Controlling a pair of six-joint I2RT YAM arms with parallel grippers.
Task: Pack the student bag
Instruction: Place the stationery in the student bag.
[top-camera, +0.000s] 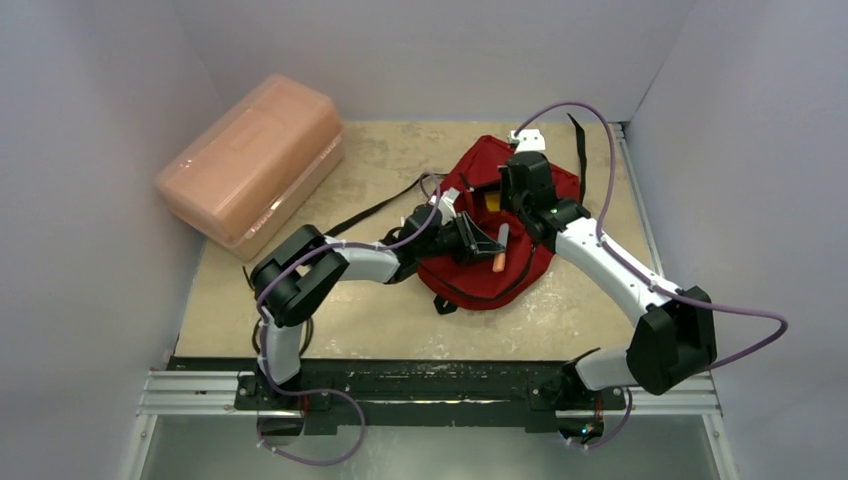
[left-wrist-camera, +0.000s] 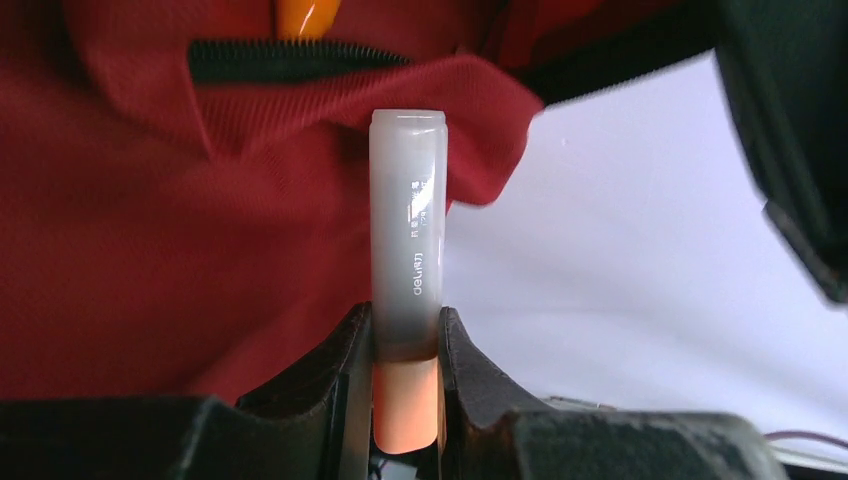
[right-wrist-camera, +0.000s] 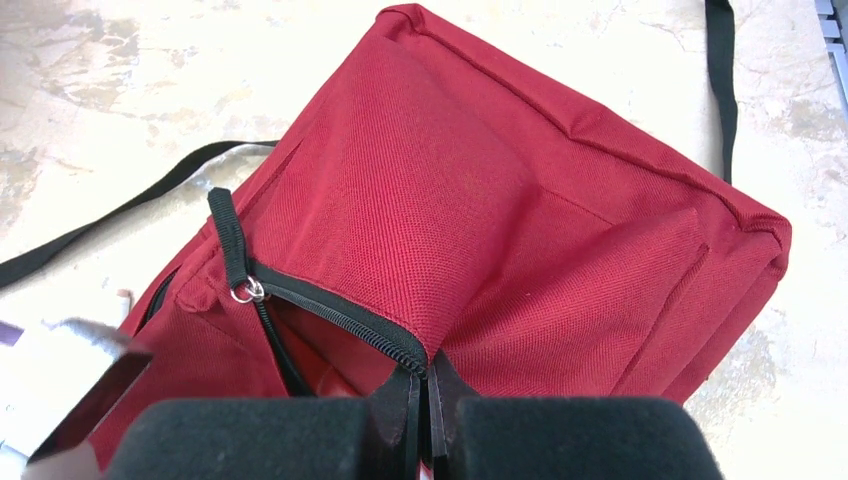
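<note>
Student bag fabric is pinched at the zipper edge between the closed jaws of the right gripper, and the zipper is seen undone, with the opening gaping beside the jaws. A glue stick is clamped in the left gripper where its translucent white cap meets the orange body (the cap end is pointed at the red fabric, just beside the open zipper line). An orange-yellow item, of a kind that cannot be told, is glimpsed inside the opening. The bag is laid on the beige table, toward the far middle, with a black strap trailed to the left. A pink translucent box is set at the far left, well apart.
</note>
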